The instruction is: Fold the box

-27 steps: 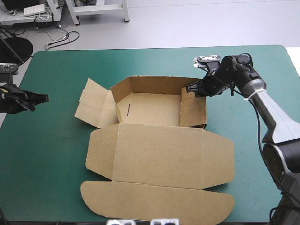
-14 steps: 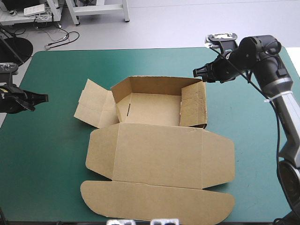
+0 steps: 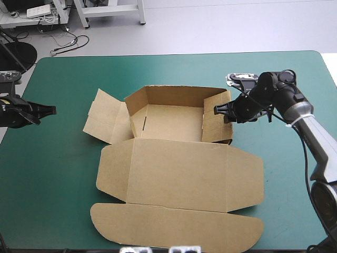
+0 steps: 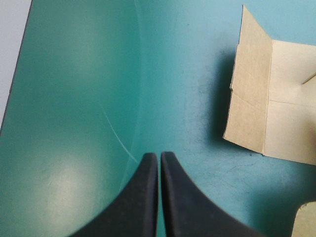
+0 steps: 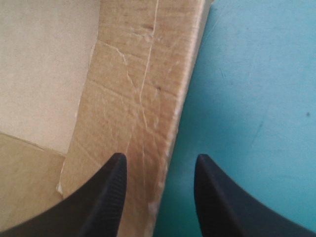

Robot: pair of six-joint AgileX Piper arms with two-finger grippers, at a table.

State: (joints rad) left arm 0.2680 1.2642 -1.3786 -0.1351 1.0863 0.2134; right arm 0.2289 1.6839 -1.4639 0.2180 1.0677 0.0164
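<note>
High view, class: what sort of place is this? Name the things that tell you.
Probably a robotics test bench: a teal-green table bearing one brown box, walls partly raised, with a left arm and a right arm at it, the right one's jaws open over the box's right wall.

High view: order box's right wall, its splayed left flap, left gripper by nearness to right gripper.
1. right wall: at the right gripper.
2. splayed left flap: on the opposite side.
3. left gripper: by the table's left edge.

Box (image 3: 179,174) centred on table (image 3: 63,184)
</note>
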